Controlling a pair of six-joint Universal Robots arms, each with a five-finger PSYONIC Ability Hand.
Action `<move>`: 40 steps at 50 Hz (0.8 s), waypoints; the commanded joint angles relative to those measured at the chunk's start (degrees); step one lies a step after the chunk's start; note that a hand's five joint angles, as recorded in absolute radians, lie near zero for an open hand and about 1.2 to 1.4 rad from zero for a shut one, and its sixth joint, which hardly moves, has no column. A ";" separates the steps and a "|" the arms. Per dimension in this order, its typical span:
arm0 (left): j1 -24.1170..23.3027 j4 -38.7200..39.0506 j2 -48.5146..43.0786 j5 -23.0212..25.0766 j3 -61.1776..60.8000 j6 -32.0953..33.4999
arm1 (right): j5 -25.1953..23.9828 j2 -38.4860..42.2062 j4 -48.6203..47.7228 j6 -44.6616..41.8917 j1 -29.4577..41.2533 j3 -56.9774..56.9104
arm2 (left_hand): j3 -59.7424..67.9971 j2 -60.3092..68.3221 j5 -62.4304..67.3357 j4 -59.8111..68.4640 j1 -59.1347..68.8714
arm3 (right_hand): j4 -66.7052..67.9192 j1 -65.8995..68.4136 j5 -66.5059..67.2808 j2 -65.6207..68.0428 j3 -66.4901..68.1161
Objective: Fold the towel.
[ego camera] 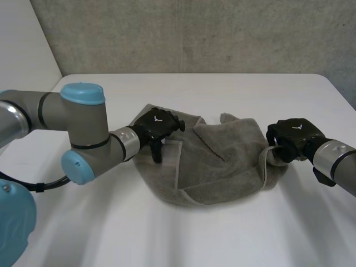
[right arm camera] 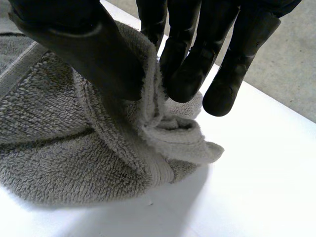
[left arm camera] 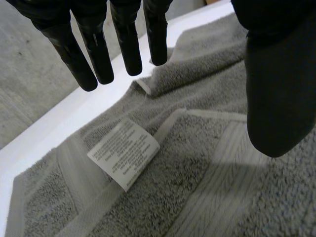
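Left hand (ego camera: 157,126) unclenched over towel (ego camera: 222,167) near its label (left arm camera: 123,153) | right hand (ego camera: 293,136) pinching towel's right edge

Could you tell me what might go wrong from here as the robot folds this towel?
Only the right hand pinches the towel, at a bunched bit of its edge; that hold may slip or lift several layers.
The left hand hangs open over the towel near its care label, so a pull could drag it across the table.
The towel lies crumpled; folding now may trap creases.
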 commanded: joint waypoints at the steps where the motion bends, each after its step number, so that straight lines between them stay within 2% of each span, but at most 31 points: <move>1: -0.18 -2.30 -2.53 -0.29 2.89 3.13 | 0.00 0.71 -0.07 -1.05 0.17 0.05 | -1.84 -1.39 -12.16 -1.79 -1.79 | 2.73 3.24 3.01 3.98 2.75; 17: -1.32 -5.64 -5.78 -0.03 6.76 3.83 | 0.00 1.06 -0.07 -1.14 0.26 0.22 | -0.16 0.29 -10.48 -0.11 -0.11 | 2.73 3.24 3.01 3.98 2.75; 25: -1.32 -7.23 -6.66 -0.20 6.67 7.43 | 0.00 1.50 -0.07 -1.14 0.26 0.22 | 4.89 5.34 -5.43 4.94 4.94 | 2.73 3.24 3.01 3.98 2.75; 31: -1.32 -7.40 -6.66 -0.20 6.67 7.61 | 0.00 1.76 -0.07 -1.22 0.26 0.22 | 16.33 16.78 6.01 16.38 16.37 | 2.73 3.24 3.01 3.98 2.75; 33: -1.32 -7.40 -6.40 -0.55 6.58 7.70 | 0.00 1.76 -0.07 -1.14 0.26 0.14 | 27.20 27.65 16.88 27.25 27.25 | 2.73 3.24 3.01 3.98 2.75; 36: -1.41 -7.31 -6.13 -0.90 6.32 7.70 | 0.00 1.76 -0.07 -1.14 0.26 0.14 | 33.82 34.27 23.50 33.87 33.87 | 2.73 3.24 3.01 3.98 2.75; 38: -1.58 -7.05 -4.91 -1.17 5.97 7.61 | 0.00 1.76 -0.07 -1.22 0.26 0.14 | 48.04 48.49 37.72 48.09 48.09 | 2.73 3.24 3.01 3.98 2.75; 40: -1.76 -6.96 -3.60 -1.43 5.71 7.61 | 0.00 1.76 -0.07 -1.22 0.26 0.22 | 52.76 53.21 42.44 52.81 52.81 | 2.73 3.24 3.01 3.98 2.75</move>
